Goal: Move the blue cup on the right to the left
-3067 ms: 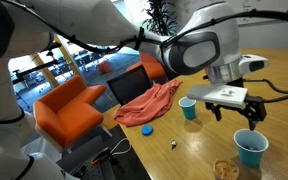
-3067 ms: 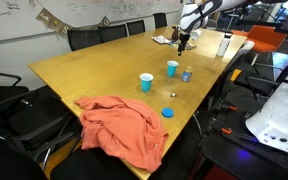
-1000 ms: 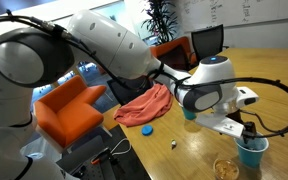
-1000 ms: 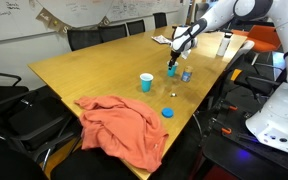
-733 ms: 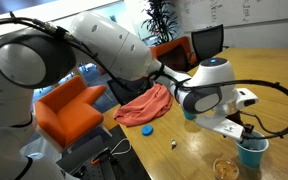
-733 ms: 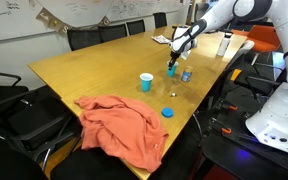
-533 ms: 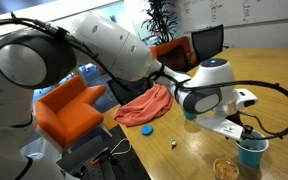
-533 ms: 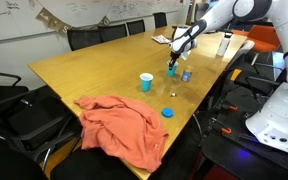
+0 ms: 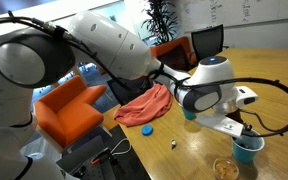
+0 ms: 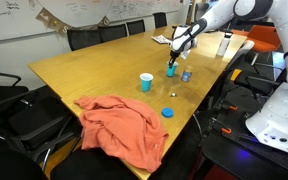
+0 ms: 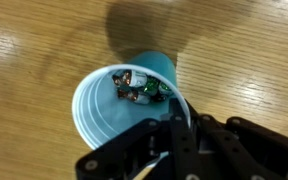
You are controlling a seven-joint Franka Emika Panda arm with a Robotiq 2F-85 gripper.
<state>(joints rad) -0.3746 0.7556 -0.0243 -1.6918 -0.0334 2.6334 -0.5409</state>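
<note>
**Blue cup, rim grasp in hand: gripper directly above it.**
Location: near a long edge of the tabletop, about midway along it. A small clear container stands just beside it and the teal cup stands nearer the red jacket. One finger reaches inside the rim, and the fingers have pressed onto the wall. Handling advice: pinch the thin wall lightly, lift straight up, keep the cup upright, and pass clear of the teal cup.
</note>
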